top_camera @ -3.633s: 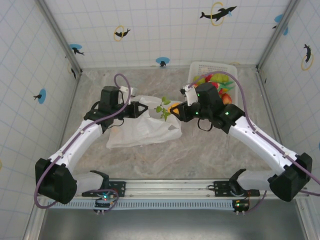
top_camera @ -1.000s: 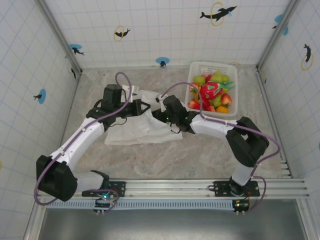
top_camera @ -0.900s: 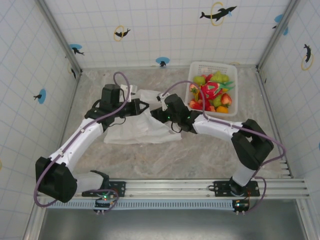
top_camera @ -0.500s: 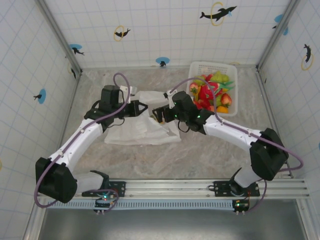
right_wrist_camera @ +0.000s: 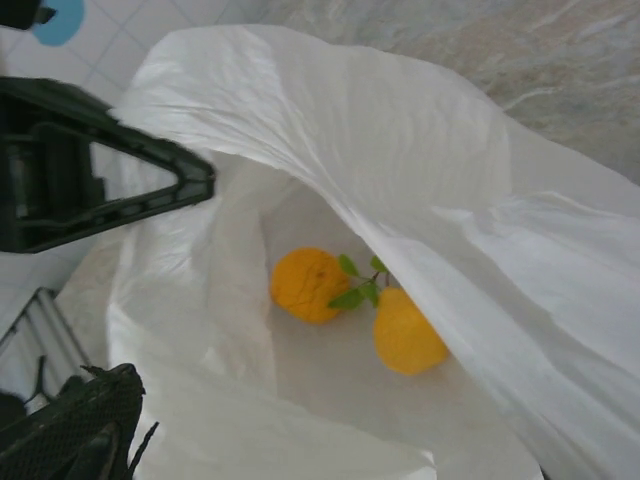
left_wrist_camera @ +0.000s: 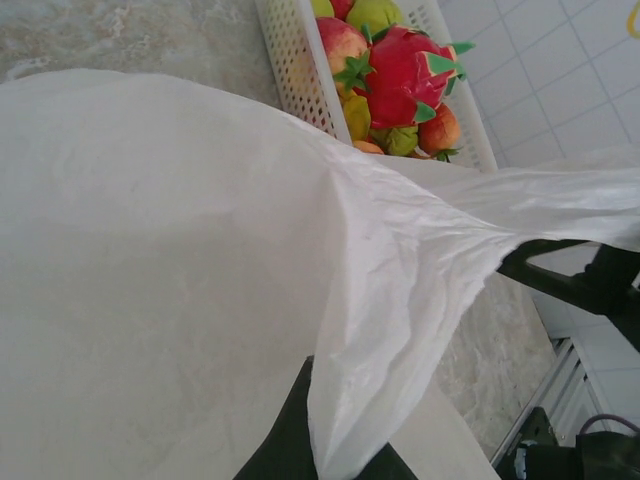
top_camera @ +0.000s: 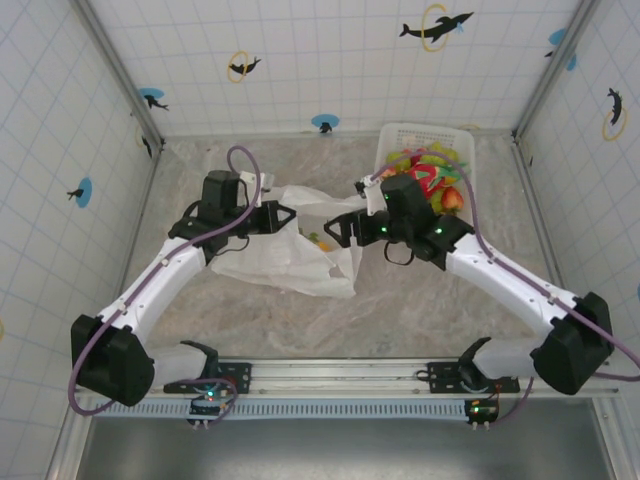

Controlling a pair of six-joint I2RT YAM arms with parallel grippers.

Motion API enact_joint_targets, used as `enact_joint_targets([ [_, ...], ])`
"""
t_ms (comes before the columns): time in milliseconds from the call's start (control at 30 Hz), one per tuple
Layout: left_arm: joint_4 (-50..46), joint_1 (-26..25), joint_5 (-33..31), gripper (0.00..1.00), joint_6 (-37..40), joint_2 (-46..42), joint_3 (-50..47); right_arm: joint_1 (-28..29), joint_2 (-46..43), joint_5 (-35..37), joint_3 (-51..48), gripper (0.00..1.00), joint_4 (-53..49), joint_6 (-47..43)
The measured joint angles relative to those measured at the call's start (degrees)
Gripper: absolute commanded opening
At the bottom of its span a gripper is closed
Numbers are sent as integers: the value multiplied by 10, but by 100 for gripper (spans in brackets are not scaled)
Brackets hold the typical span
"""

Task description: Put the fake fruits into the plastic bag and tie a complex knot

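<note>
— Where's your bag (top_camera: pixel 290 265)?
— On the desk (top_camera: pixel 420 300) between your arms, its mouth pulled open. Your left tool (top_camera: pixel 288 217) is clamped tight on the rim at the mouth's left side.
— And your right tool (top_camera: pixel 340 228)?
— It's at the mouth's right side, jaws spread wide, with the rim beside its bare fingers.
— Fruit?
— Two oranges (right_wrist_camera: pixel 308 285) lie side by side inside the bag. A dragon fruit (left_wrist_camera: pixel 400 75) and others sit heaped in the basket (top_camera: pixel 425 127) just behind your right tool.

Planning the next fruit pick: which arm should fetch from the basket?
The right arm: its jaws are open and empty near the basket; the left arm has its jaws shut on the plastic bag, holding it open.
</note>
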Motion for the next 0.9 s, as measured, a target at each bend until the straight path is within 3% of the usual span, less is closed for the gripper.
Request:
enact_joint_targets([
  [200,6,0,5,0,-1,0,0,-12,-43,-89,0,100,-5,1],
  [400,8,0,13,0,-2,0,0,10,-15,-128,-12,100,19,13],
  [633,17,0,16,0,-2,0,0,76,56,-160,-24,100,44,29],
  [900,20,0,16,0,-2,0,-4,90,20,-151,-19,100,14,26],
])
